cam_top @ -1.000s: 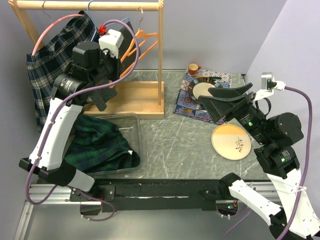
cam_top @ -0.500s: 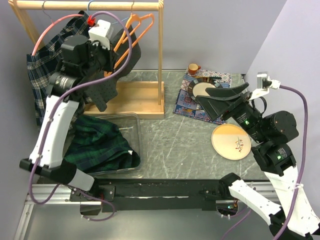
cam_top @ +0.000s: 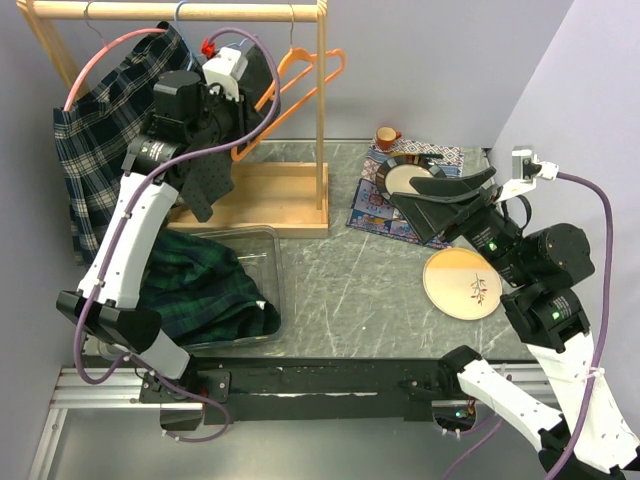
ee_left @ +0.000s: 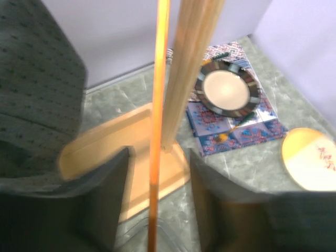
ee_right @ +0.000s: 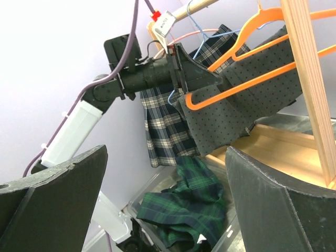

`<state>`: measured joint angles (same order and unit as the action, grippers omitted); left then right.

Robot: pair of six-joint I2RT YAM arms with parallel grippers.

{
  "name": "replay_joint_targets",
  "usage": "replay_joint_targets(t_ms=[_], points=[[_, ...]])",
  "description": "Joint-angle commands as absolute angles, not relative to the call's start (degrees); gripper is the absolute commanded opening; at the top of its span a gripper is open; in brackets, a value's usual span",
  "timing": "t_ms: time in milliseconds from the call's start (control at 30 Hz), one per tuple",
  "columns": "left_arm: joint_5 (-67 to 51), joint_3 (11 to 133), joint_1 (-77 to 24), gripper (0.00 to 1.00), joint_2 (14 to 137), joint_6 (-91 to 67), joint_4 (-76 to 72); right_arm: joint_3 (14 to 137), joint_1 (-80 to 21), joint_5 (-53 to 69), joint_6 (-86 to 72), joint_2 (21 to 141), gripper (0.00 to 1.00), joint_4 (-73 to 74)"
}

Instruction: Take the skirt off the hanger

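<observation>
The left arm [cam_top: 118, 245] and the right arm [cam_top: 515, 398] share one build: glossy white shells on the long links and chunky black cylindrical housings at the joints. A purple cable [cam_top: 580, 180] runs along each arm. On the left arm it meets a red connector [cam_top: 208, 47] beside a small white camera block [cam_top: 230, 66]. Small green lights [cam_top: 487, 243] glow on the right arm's black joints. The right hand [ee_right: 165, 152] has broad, matte, dark grey wedge-shaped fingers [ee_right: 52, 205].
</observation>
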<state>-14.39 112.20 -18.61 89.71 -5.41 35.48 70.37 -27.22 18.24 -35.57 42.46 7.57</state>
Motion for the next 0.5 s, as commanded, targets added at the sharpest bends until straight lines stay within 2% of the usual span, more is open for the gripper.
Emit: replay_joint_targets(t_ms=[0, 33, 100, 333, 467], points=[[-20.04, 109.18, -18.46, 0.70, 85.88, -8.44, 32.61, 69.87, -27.33, 18.90, -36.30, 41.93, 1.00, 4.66], [-19.95, 108.20, -18.46, 0.78, 83.78, -8.44, 32.26, 69.70, -27.25, 18.90, -36.39, 41.75, 1.00, 4.57], [-19.51, 105.31, -18.46, 0.82, 81.40, -8.18, 31.47, 69.09, -27.33, 18.90, -36.56, 41.40, 1.00, 4.31], [-14.43, 98.70, -18.46, 0.84, 69.02, -7.99, 27.86, 68.73, -27.25, 18.72, -36.57, 41.31, 1.00, 4.57], [3.47, 105.62, -18.37, 0.84, 70.30, -7.74, 35.49, 68.64, -27.24, 17.84, -36.12, 40.96, 1.00, 6.06]])
